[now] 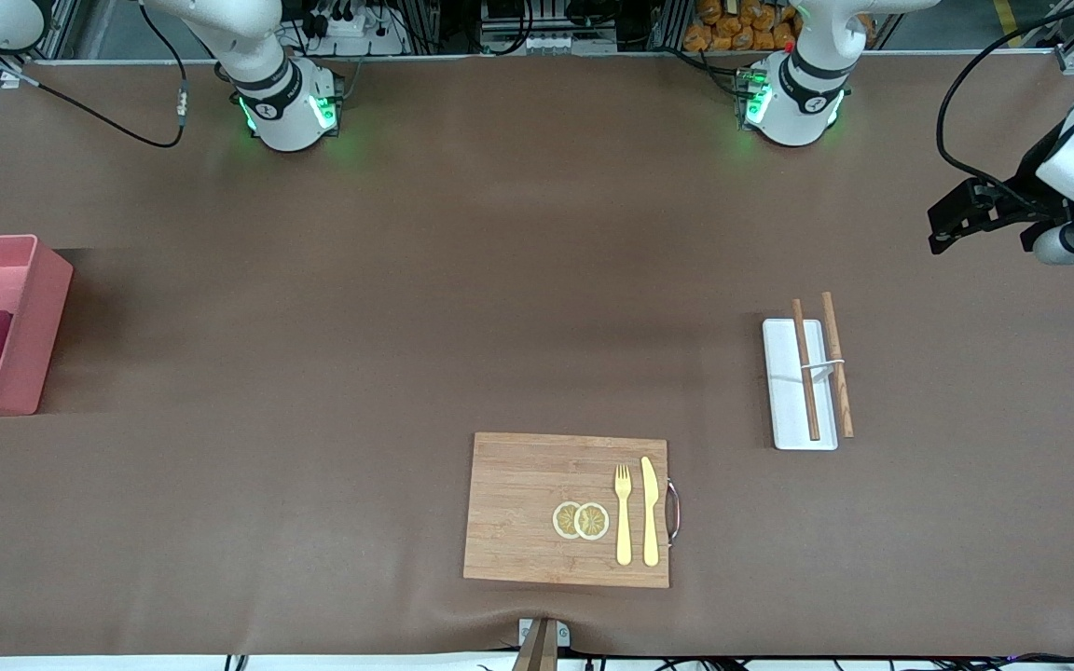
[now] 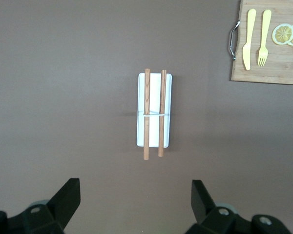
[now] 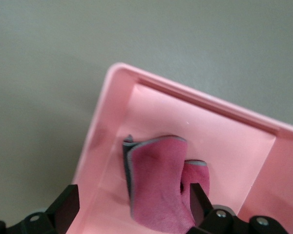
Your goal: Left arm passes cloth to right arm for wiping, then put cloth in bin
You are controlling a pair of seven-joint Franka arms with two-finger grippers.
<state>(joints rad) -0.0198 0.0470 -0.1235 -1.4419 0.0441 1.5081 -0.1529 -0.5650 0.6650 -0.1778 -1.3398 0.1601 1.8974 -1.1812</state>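
The magenta-pink fuzzy cloth (image 3: pixel 158 187) sits in the salmon-pink plastic bin (image 1: pixel 43 308); the right tool (image 3: pixel 132 204), fingers apart, hovers above, perhaps touching it. The left tool (image 2: pixel 134 204) waits, fingers apart, over the brown surface (image 1: pixel 406 280).

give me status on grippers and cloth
Left gripper open, waiting over table near tray. Right gripper open over bin. Cloth in bin. Nothing in the way.

The cloth (image 3: pixel 156 185) was a fuzzy, napped pink fabric. The bin (image 3: pixel 205 122) was smooth, faintly glossy pink plastic. The bench (image 1: pixel 406 280) carried a matt brown covering. The board (image 1: pixel 537 503) showed grained wood with a metal handle (image 1: pixel 674 511). The tray (image 2: pixel 167 97) looked smooth and white, and the sticks (image 2: pixel 146 112) were plain wood.
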